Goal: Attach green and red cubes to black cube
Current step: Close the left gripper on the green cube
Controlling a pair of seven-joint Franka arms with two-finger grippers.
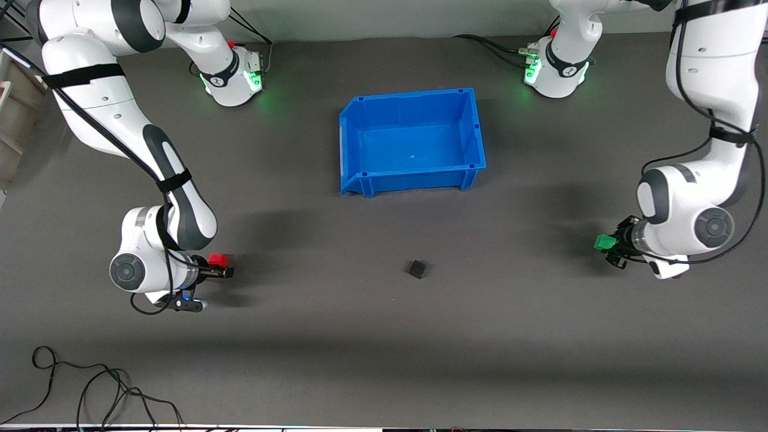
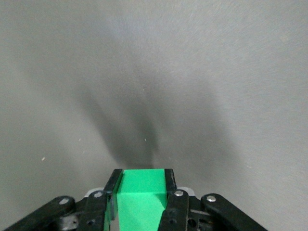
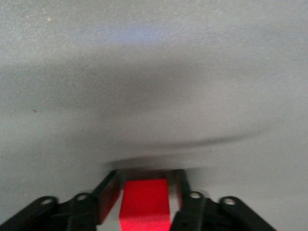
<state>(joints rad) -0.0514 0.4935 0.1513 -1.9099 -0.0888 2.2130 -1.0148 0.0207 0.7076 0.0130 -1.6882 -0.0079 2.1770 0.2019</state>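
Right gripper (image 1: 223,267), over the mat toward the right arm's end, is still closing on the red cube (image 1: 218,260). The black cube (image 1: 416,268) lies on the mat, nearer the front camera than the blue bin (image 1: 354,144). Left gripper (image 1: 612,247), over the left arm's end, is clamped on the green cube (image 1: 605,242).

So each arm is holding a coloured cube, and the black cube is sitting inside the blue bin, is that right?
Not quite. The black cube lies on the mat, outside the blue bin and nearer the front camera, as the front view shows. The rest nearly holds: the left gripper is shut on the green cube, and the right gripper is still closing on the red cube.
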